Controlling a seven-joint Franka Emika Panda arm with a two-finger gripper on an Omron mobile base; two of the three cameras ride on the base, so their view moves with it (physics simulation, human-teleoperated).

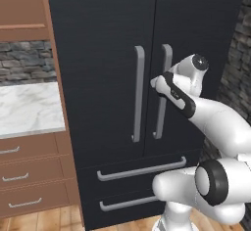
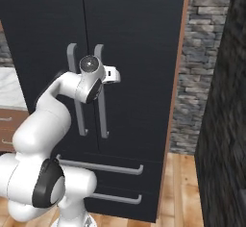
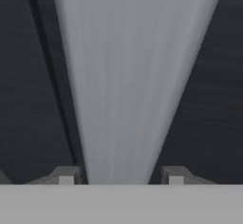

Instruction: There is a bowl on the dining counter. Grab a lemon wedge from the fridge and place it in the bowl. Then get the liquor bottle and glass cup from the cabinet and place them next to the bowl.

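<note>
The tall black fridge (image 1: 108, 54) (image 2: 139, 38) stands with both doors closed. My gripper (image 1: 156, 83) (image 2: 109, 74) (image 3: 121, 175) is at the right door's long grey handle (image 1: 162, 112) (image 2: 102, 115) (image 3: 128, 76), about a third of the way down it. In the hand view the handle runs up between my two fingertips; the left tip is against it and a narrow gap is left at the right tip. The jaws are open around the handle. The lemon wedge, bowl, dining counter, liquor bottle and glass cup are out of view.
The left door's handle (image 1: 139, 93) (image 2: 74, 62) is just beside the gripped one. Two fridge drawers (image 1: 142, 169) lie below. To the left are a marble worktop (image 1: 27, 107), brown drawers (image 1: 29, 176) and a brown wall unit (image 1: 22, 10). A stone wall (image 2: 202, 53) and a dark panel (image 2: 226, 125) stand at the right.
</note>
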